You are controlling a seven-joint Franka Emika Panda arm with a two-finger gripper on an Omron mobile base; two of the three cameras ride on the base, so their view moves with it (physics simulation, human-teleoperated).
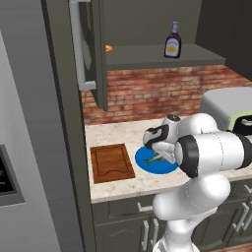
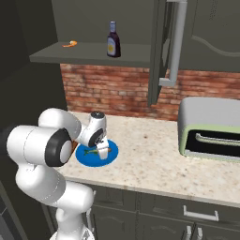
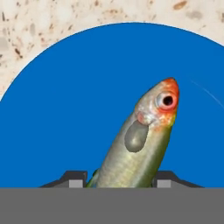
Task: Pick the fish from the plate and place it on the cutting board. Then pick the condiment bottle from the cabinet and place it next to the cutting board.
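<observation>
One big fridge point(image 1: 24, 147), grey, fills the left side of the left base view, w/ a dark panel low on its face. Wall cabinet point(image 1: 162, 59), dark grey-green, hangs above the counter; door point(image 1: 91, 49) swung open w/ long grey bar handle point(image 1: 76, 44). Brick backsplash point(image 1: 157, 91) runs under it. Speckled pale counter point(image 2: 154, 154) below, dark drawers & doors underneath. Toaster oven point(image 2: 211, 129), grey top & pale green front, sits at the counter's right end, well apart from the plate.

Cutting board point(image 1: 111, 162), reddish-brown w/ darker groove, lies flat on the counter just beside the plate, on its left in the left base view; nothing on it. Plate point(image 1: 145, 157), bright blue & round, lies near the counter's front edge.

Gripper point(image 3: 118, 177) is down over the plate, fingers point(image 3: 74, 177) on either side of the fish point(image 3: 140, 148). Jaws clamped on the fish's body, approx. mid-length; head w/ orange snout & red eye sticks out past the tips, over the blue. Can't tell if the fish is lifted clear or touching the plate.

Condiment bottle point(image 1: 173, 41), dark w/ pale cap & yellowish label, stands upright on the cabinet shelf. Small orange item point(image 2: 70, 44) lies on the same shelf, apart from the bottle, too small to ID.
</observation>
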